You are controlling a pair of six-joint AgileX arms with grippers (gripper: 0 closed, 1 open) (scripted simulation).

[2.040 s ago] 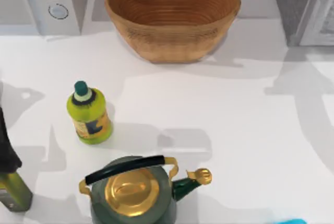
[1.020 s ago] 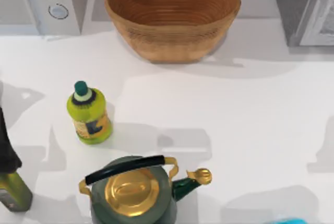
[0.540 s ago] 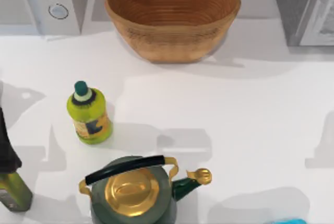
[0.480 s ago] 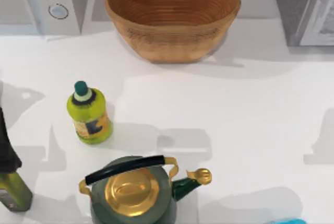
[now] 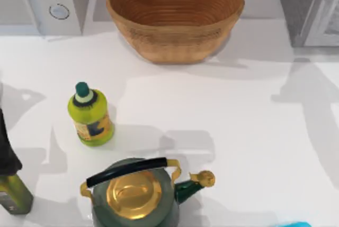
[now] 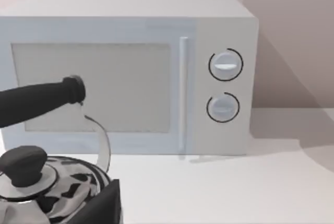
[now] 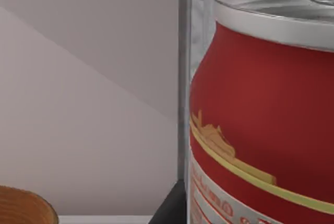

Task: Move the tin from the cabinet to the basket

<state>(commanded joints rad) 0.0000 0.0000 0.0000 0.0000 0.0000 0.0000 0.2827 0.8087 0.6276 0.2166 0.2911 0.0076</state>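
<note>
From above, our basket (image 5: 175, 15) sits at the table's far edge, the cabinet (image 5: 310, 7) to its right. Through our left wrist camera, a white microwave (image 6: 128, 72) stands behind a kettle (image 6: 49, 195). Our right wrist camera meets the tin (image 7: 263, 109) up close, upright against the cabinet's grey wall; whether either gripper's fingers are apart or together, we cannot tell.

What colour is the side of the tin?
Red, with yellow-gold markings; the tin shows best in the right wrist view.

Left arm parked low, wrist level; right wrist level, close up beside tin (image 7: 261, 104).
</note>
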